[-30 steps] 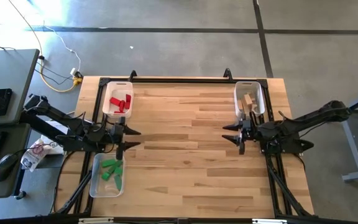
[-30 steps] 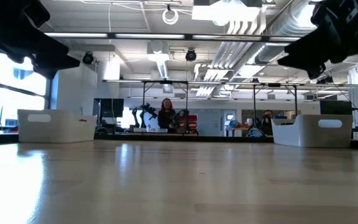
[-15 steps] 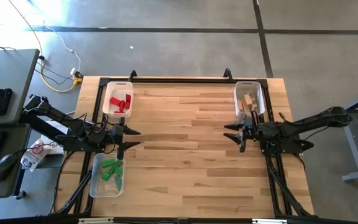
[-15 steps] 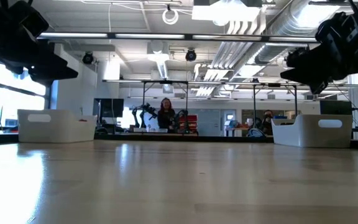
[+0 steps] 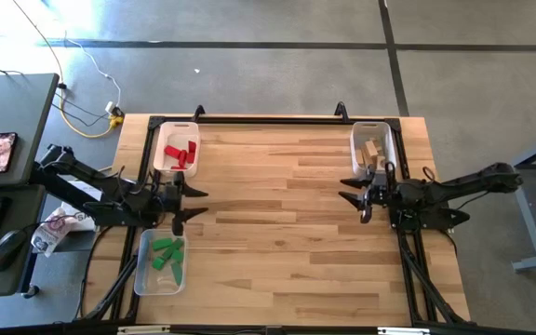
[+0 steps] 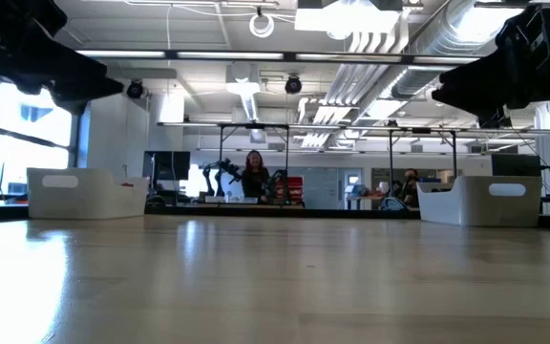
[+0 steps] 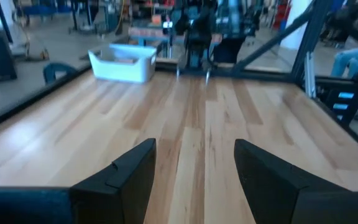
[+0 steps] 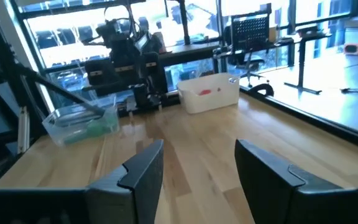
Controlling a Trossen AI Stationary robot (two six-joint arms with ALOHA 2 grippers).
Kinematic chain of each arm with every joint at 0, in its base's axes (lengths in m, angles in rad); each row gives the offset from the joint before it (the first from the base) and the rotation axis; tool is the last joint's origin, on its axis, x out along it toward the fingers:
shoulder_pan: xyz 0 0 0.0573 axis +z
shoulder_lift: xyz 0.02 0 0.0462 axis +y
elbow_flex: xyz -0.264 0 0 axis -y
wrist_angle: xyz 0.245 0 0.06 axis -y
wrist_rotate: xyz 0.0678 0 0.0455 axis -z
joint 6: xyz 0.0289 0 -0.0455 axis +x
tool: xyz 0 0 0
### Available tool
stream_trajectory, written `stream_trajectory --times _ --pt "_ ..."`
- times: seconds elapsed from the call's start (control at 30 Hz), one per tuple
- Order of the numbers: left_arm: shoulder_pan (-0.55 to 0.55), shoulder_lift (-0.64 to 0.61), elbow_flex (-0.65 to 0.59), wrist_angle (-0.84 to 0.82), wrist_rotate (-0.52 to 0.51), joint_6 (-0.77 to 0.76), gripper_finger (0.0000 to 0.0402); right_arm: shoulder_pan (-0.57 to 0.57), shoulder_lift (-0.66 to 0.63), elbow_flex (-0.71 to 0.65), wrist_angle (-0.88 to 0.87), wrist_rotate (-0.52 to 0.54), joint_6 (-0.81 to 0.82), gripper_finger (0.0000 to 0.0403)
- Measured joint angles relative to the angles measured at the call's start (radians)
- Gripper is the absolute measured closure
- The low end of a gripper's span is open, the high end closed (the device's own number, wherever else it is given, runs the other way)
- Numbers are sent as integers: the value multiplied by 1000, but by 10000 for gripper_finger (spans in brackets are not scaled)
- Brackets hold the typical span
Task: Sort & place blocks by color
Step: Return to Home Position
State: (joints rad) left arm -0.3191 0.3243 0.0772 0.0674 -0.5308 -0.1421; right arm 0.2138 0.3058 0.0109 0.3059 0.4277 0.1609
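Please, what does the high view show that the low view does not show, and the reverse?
Only the high view looks into the trays: red blocks in the white tray, green blocks in the clear tray, light wood blocks in the tray on the right. It also shows the left gripper and the right gripper open, holding nothing. Only the low view shows the room behind, with a person in it. Both show the wooden table and two trays, but the low view gives only their outer walls.

You've got red blocks [image 5: 180, 154], green blocks [image 5: 166, 252], pale wood blocks [image 5: 372, 153], and a blond, streaked surface [image 5: 277, 219].
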Motion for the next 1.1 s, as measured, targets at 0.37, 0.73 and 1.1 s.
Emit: stream_trajectory --times 0.37,0.73,1.1 --pt "1 -176 0 -2 181 137 197 0 -104 0 -87 1 -5 217" --pt "1 -285 0 -107 399 136 197 0 -200 1 -245 -77 45 217" --pt "1 -319 -58 -71 483 91 197 0 -209 1 -250 -112 43 217"
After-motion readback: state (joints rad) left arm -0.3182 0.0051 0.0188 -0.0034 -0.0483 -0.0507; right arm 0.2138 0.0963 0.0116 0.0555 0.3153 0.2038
